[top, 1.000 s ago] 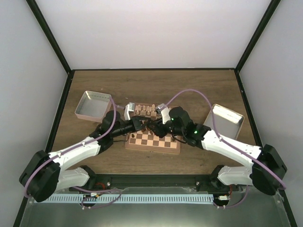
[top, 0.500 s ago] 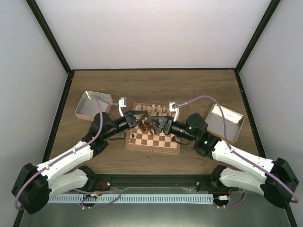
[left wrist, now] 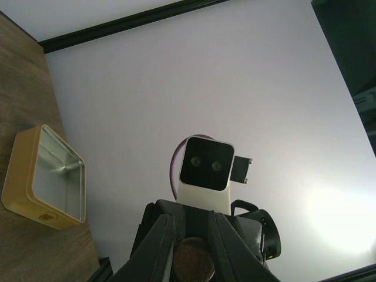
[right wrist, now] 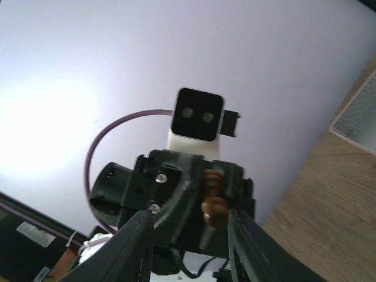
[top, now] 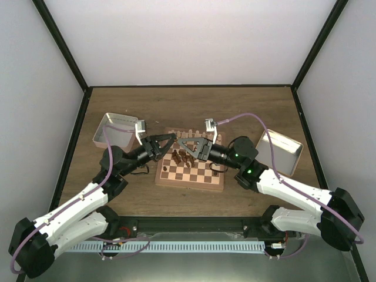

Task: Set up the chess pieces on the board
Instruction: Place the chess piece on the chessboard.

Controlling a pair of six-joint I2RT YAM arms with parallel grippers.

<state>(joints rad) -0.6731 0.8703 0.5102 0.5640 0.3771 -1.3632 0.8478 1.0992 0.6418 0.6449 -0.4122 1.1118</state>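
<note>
Chessmen (top: 182, 157) on the board (top: 200, 177) blur together. Above its 11 o'clock part the left claw (top: 168, 141) clamps a dark chessman (right wrist: 214, 200), its base cut off in the left wrist view; the right claw (top: 189, 143) stands apart, empty.

Both arms reach in from the near edge. Left gripper (top: 169, 141) and right gripper (top: 186, 144) meet tip to tip above the far-left part of the board (top: 197, 176). Dark chess pieces (top: 183, 157) cluster just beneath them. Metal tray (top: 113, 130) lies left of the board, second tray (top: 282, 151) right.
</note>
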